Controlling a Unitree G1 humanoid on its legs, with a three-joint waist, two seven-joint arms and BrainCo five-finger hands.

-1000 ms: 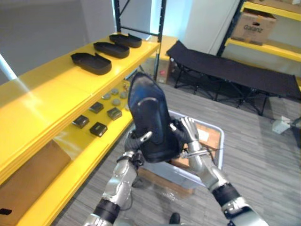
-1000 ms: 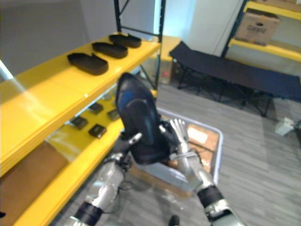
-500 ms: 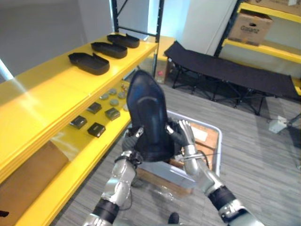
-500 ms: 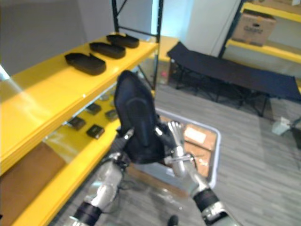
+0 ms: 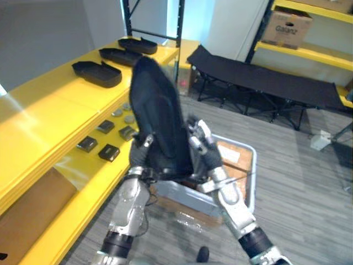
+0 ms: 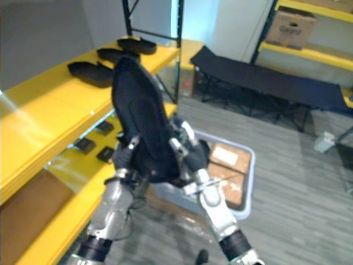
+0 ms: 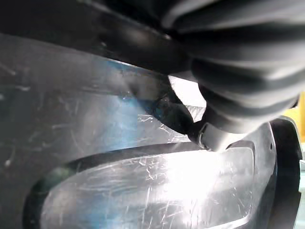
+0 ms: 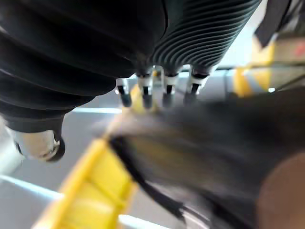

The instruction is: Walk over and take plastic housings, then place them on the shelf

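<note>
I hold a large black plastic housing (image 5: 160,121) upright in front of me between both hands. My left hand (image 5: 139,160) grips its lower left edge, the thumb (image 7: 215,137) pressed on its glossy face (image 7: 143,191) and the fingers behind it. My right hand (image 5: 203,146) lies against the housing's right side, open, with straight fingers (image 8: 145,95). The housing stands beside the yellow top shelf (image 5: 49,116), where three more black housings (image 5: 96,73) lie in a row toward the far end.
The lower yellow shelf (image 5: 71,165) carries several small black and grey parts (image 5: 108,152). A grey crate (image 5: 251,176) with cardboard inside sits on the floor under my hands. A black folding cot (image 5: 265,83) stands behind, and a cardboard box (image 5: 285,27) sits on the far rack.
The housing has risen and shifted left toward the top shelf. My right hand's fingers have straightened from a curl. The camera has also shifted.
</note>
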